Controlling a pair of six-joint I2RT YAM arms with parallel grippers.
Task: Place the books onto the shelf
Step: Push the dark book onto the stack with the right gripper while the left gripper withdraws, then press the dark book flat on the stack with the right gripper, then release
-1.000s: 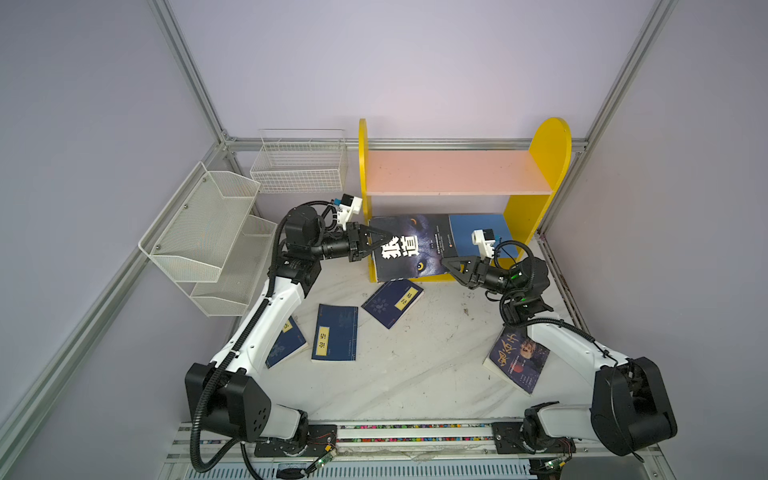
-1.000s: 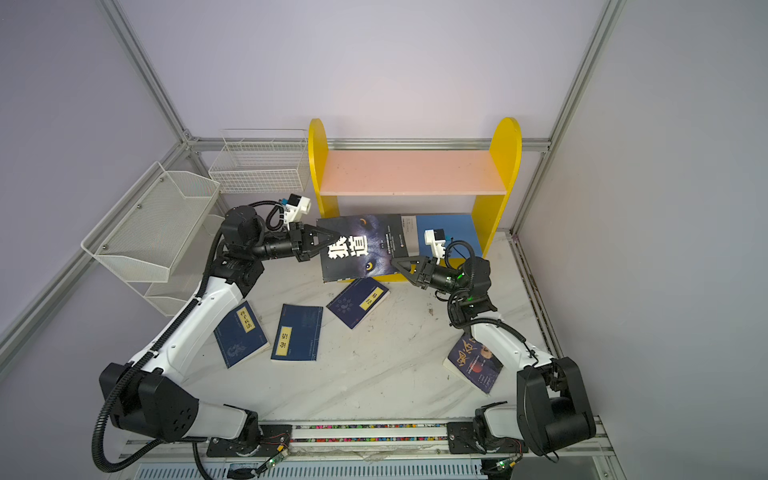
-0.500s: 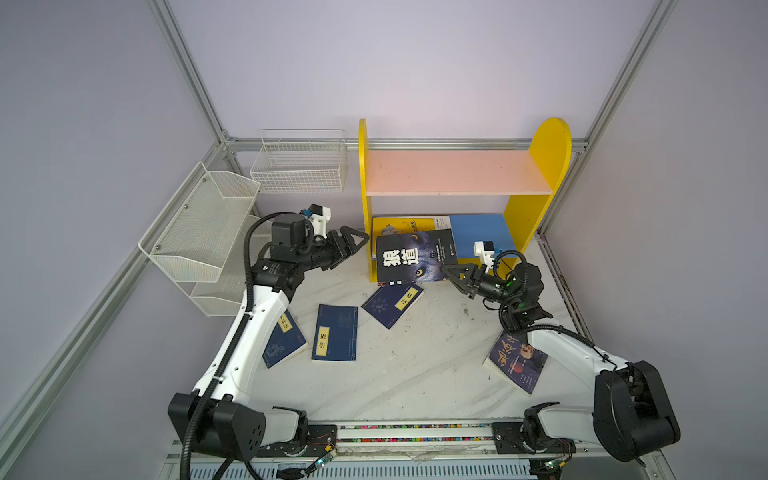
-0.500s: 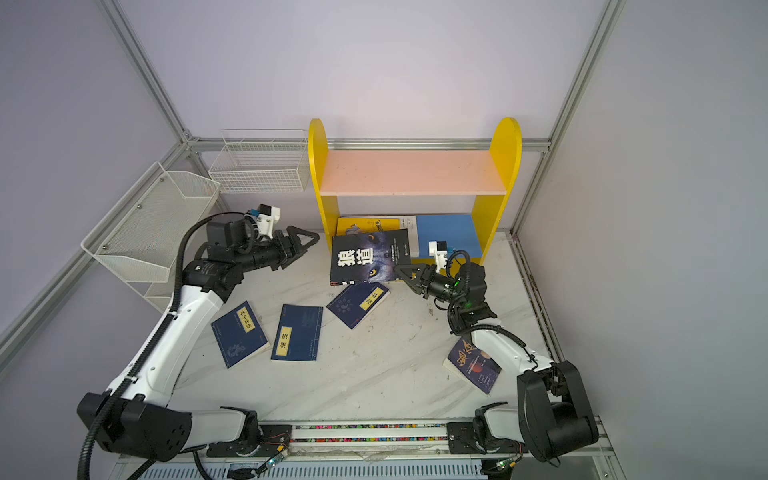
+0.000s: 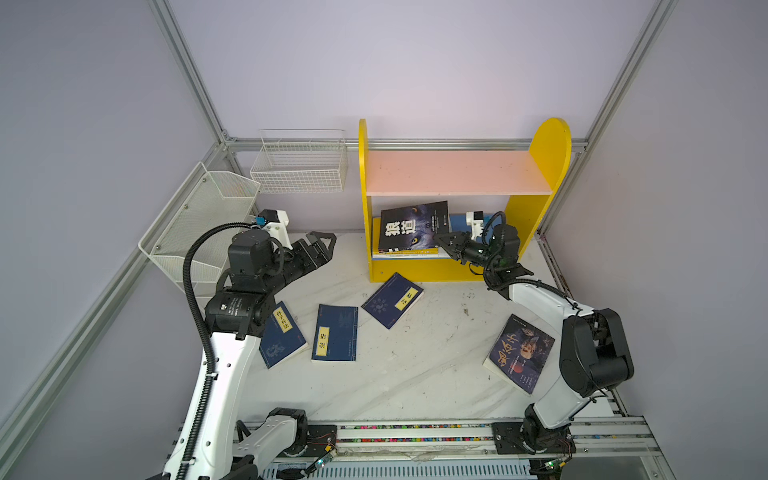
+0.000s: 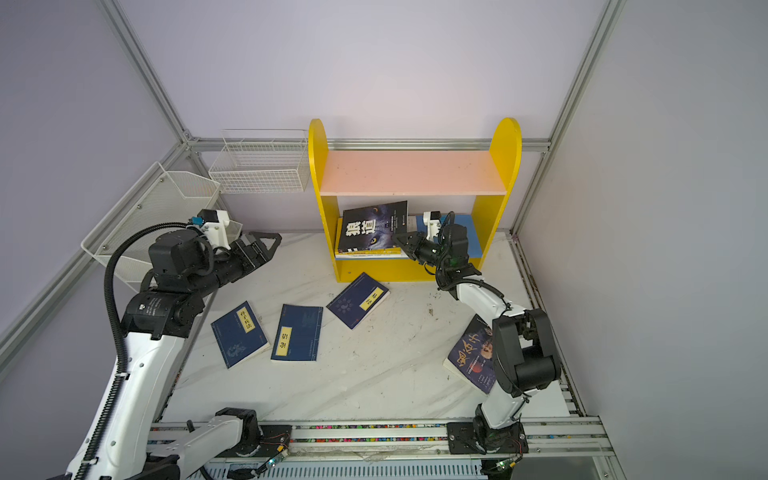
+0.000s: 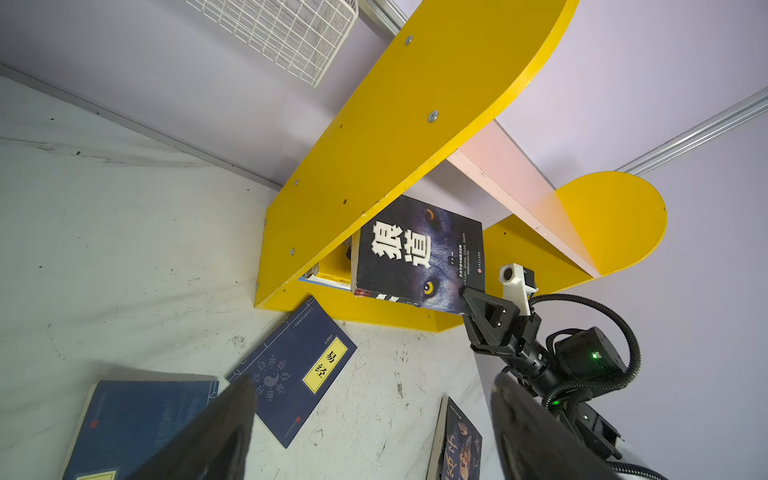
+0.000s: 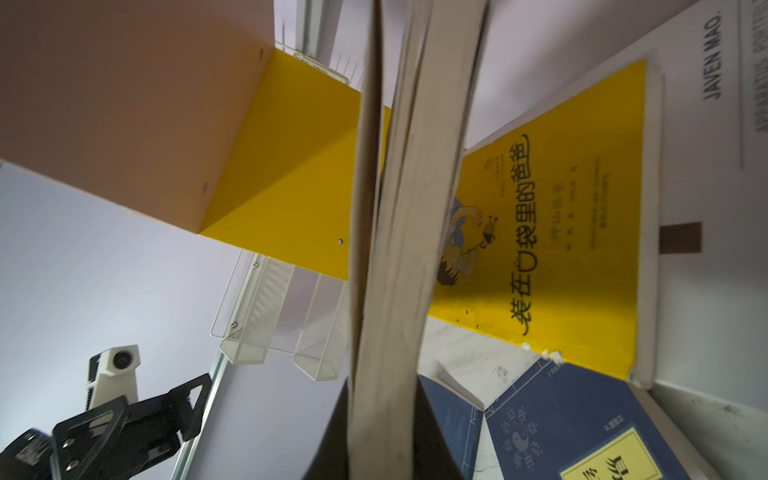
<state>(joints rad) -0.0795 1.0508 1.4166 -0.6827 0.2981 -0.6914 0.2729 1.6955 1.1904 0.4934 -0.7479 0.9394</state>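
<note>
My right fingers (image 7: 473,298) pinch a corner of the wolf-cover book (image 5: 411,227), which leans tilted over the yellow book (image 8: 561,228) on the shelf's (image 5: 549,145) lower board, at twelve o'clock. It looks thick and stiff. My left fingers (image 5: 315,254) hang spread and empty at nine o'clock. Navy books (image 5: 392,300) lie flat on the tabletop (image 5: 415,382) toward six.

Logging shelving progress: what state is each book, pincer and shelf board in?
wolf-cover book: tilted in the lower tier, gripped by the right pincer.
right pincer: shut on the wolf-cover book.
left pincer: open, empty.
yellow book: flat on the white book, lower tier.
white book: flat, undermost.
navy books: three, flat on the table.
illustrated book: flat on the table.
pink upper board: no books.
</note>
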